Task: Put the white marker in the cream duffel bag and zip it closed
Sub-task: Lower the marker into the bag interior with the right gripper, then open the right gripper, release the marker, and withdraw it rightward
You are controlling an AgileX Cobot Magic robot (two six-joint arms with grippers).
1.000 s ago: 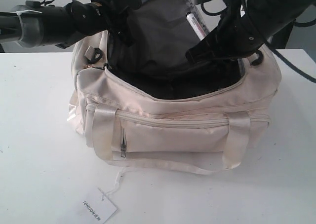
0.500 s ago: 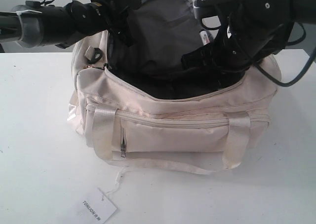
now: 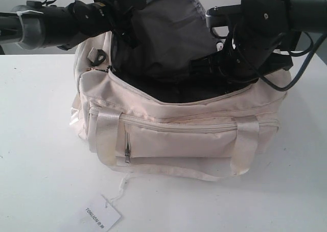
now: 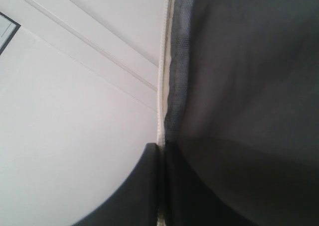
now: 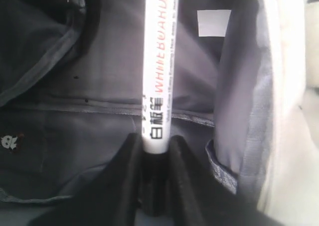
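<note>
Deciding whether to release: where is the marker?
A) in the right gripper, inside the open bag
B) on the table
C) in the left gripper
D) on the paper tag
A: the right gripper grips the marker over the bag's dark lining.

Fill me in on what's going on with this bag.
The left gripper pinches the zipper edge of the bag and holds its top flap up, so the bag stands wide open. The right gripper is down in the opening, clamped on one end of the marker, which points into the dark lining. The marker is not yet released, and the bag is unzipped.
</note>
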